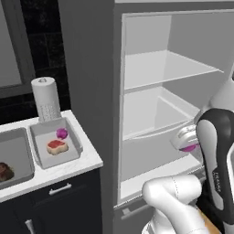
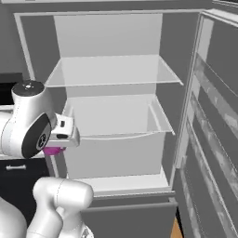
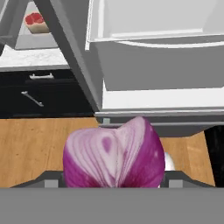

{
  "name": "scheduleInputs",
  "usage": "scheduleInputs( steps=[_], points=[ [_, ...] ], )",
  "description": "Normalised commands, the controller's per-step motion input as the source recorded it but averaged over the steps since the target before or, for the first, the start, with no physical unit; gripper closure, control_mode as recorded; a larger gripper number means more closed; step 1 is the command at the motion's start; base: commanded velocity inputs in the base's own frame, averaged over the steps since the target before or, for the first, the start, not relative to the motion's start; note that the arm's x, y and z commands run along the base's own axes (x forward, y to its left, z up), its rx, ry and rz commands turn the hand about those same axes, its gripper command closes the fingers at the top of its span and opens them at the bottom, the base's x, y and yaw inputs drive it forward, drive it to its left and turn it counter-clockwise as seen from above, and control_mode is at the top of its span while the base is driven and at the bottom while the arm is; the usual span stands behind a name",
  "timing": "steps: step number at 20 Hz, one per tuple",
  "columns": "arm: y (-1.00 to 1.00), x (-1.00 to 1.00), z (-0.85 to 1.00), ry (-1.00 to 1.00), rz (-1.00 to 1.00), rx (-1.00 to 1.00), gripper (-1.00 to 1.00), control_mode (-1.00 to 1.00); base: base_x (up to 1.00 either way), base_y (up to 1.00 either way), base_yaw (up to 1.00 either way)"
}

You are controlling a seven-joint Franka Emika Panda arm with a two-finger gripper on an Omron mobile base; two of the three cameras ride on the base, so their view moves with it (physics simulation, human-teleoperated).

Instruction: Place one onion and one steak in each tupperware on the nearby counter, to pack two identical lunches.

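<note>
Hand view shows the hand (image 3: 114, 186) gripping a purple onion (image 3: 114, 159) before the open fridge (image 3: 166, 65), above the wood floor (image 3: 30, 153).

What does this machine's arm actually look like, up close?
The arm is built of smooth, rounded white shells joined by dark, nearly black joint sections. One dark section carries small pale lettering, too small to read. A round nearly black cap tops one joint. The gripper has a boxy white body.
</note>
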Motion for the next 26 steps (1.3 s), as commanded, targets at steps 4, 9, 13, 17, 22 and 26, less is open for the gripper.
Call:
scheduleInputs(
  steps=[4,9,13,17,22,26],
  points=[
    [0.00,0.00,0.00,0.00,0.00,0.00,1.00,1.00,-0.26,1.00,0.00],
    [0.00,0.00,0.00,0.00,0.00,0.00,1.00,1.00,-0.12,1.00,0.00],
    [0.00,0.00,0.00,0.00,0.00,0.00,1.00,1.00,0.31,1.00,0.00],
    [0.00,0.00,0.00,0.00,0.00,0.00,1.00,1.00,0.62,0.88,0.01],
    [0.20,0.40,-0.17,0.04,0.01,0.00,1.00,-1.00,0.58,0.32,0.03],
    [0.64,1.00,-0.71,0.10,0.00,0.00,1.00,-1.00,0.00,0.00,0.00]
  ],
)
